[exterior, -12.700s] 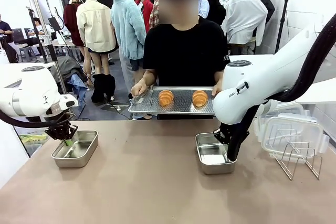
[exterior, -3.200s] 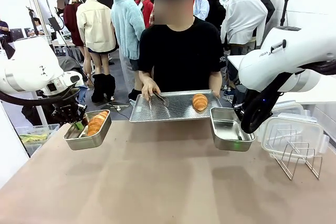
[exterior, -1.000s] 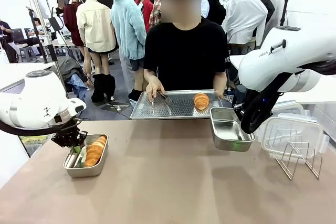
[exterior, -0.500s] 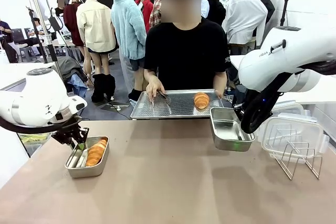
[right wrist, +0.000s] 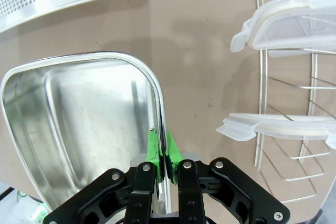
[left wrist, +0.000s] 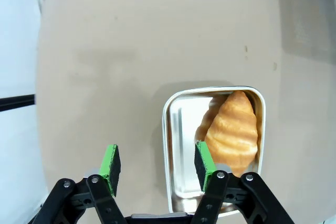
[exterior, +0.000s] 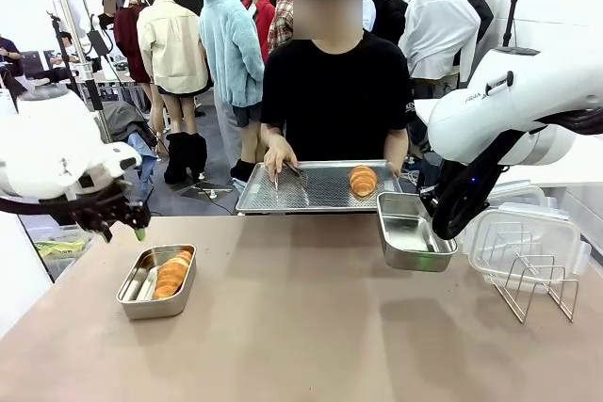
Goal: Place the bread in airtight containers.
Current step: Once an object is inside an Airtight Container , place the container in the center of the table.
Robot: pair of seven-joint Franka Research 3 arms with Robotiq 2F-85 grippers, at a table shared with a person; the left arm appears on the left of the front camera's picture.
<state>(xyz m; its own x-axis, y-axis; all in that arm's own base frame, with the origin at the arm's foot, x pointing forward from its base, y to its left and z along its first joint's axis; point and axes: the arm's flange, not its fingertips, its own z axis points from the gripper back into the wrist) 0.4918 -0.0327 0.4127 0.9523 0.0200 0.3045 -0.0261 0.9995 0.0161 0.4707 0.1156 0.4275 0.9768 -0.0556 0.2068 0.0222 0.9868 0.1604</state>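
Note:
A ridged croissant [exterior: 171,272] lies in a steel container [exterior: 141,300] on the table at the left. My left gripper [exterior: 123,227] hangs above and just left of it, open, nothing between its green pads [left wrist: 111,162]. In the left wrist view the container's rim [left wrist: 165,129] and the croissant [left wrist: 233,132] sit below, to the right of the gripper [left wrist: 157,163]. My right gripper [exterior: 431,229] is shut on the wall of the second container [exterior: 405,237], which is empty and held tilted beside the tray. The grip [right wrist: 160,153] pinches that container's rim [right wrist: 152,85]. Another croissant [exterior: 363,180] rests on the tray.
A person across the table holds the perforated tray [exterior: 306,197] in both hands, with tongs [exterior: 285,174] in one of them. A wire rack [exterior: 532,289] with clear lids [right wrist: 294,22] stands at the right. Bare tabletop lies between the two containers.
My left gripper opened, let go of the left container and rose away up and left; the container stays on the table with the croissant. The right arm rose with its container.

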